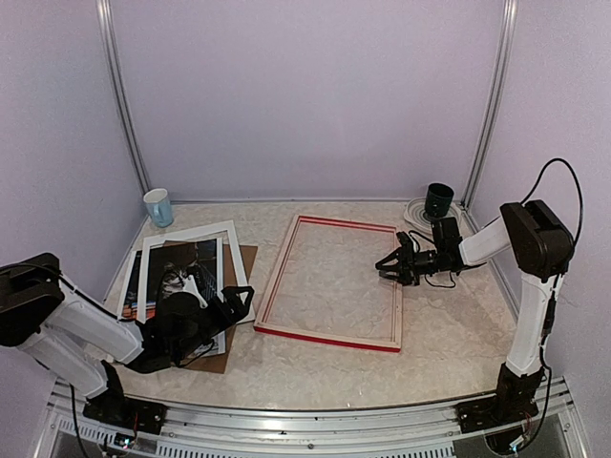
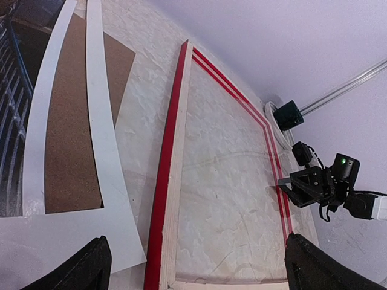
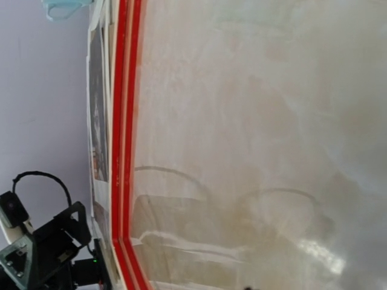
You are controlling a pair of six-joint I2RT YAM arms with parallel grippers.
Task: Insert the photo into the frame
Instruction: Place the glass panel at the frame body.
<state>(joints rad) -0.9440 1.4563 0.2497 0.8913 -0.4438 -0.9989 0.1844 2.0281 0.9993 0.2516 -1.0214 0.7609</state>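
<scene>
Red and pale wood make up the one frame (image 1: 326,336): four thin straight rails joined into a large rectangle, lying flat in the middle of the cream, crinkle-textured table (image 1: 449,334), with bare table showing through it. One photo (image 1: 179,275), a glossy rectangular print with a grey-and-white cat on a dark ground, lies left of the frame and outside it. One flat white mat border (image 1: 191,234) rests over the print, slightly skewed. One matte brown backing board (image 1: 244,262) lies under both, its right edge near the frame's left rail.

Two cups stand at the back (both round): a pale blue one (image 1: 158,207) in the left corner and a dark green one (image 1: 439,200) in the right corner, the green one on a white round dish (image 1: 417,212).

Two arms are in view, each with a black two-fingered gripper. The left gripper (image 1: 241,305) is spread as wide as it goes and has hold of nothing; it sits low over the near right corner of the mat and board. The right gripper (image 1: 382,268) is at the frame's right rail with its fingers a little apart. Whether they touch the rail I cannot tell, and nothing is visibly held.
</scene>
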